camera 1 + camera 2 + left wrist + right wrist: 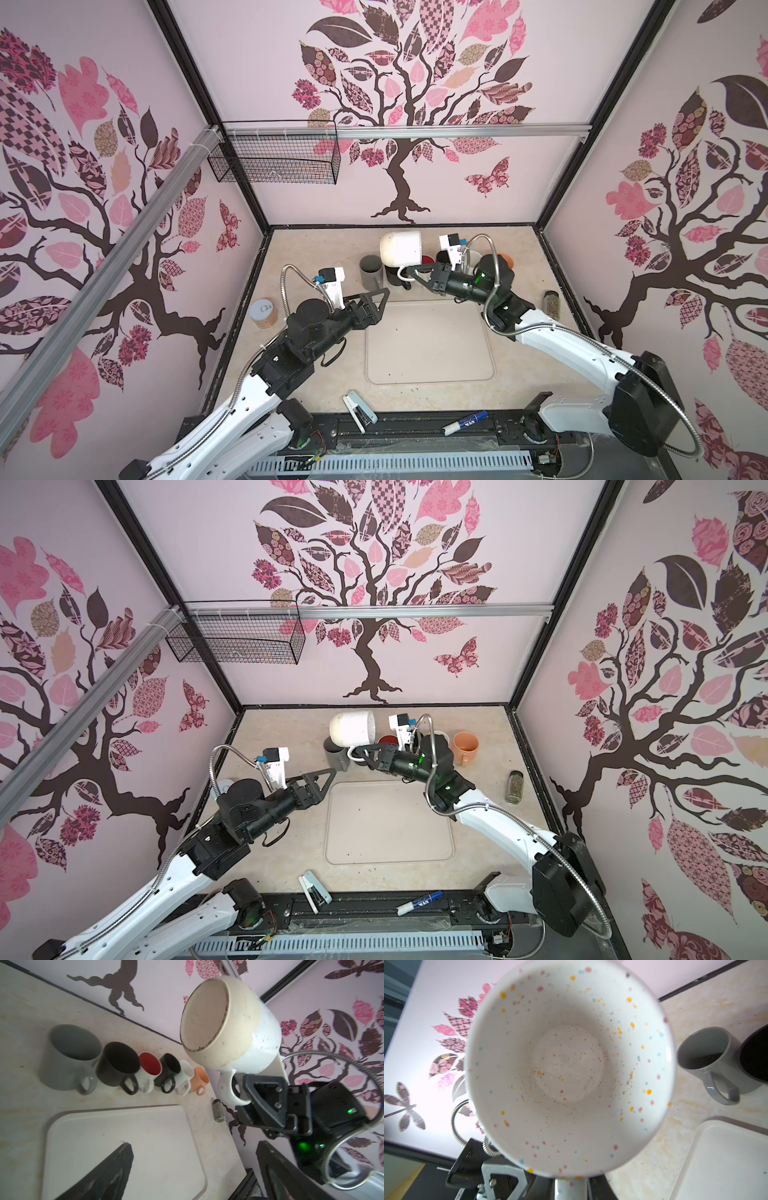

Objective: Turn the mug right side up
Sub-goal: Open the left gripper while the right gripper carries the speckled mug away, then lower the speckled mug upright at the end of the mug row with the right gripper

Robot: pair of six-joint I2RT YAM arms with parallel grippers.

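Speckled mug (pixel 569 1064) hangs on its side above the worktop (pixel 316 257), handle pinched in the closed right claw (pixel 417 272); left claw (pixel 382 296) gapes wide, holding nothing.

The beige table (pixel 316 257) carries a tray (pixel 430 345) in the middle, a row of mugs (pixel 149 1070) far, a tub (pixel 263 313) left and a spice jar (pixel 551 302) right.

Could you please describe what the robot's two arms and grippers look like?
The left arm and right arm have white links and black joints. Each carries a ribbed silver hose looping to a white wrist camera with a blue plug. The left gripper and right gripper are black, triangular and open-framed. A green light glows on the right arm.
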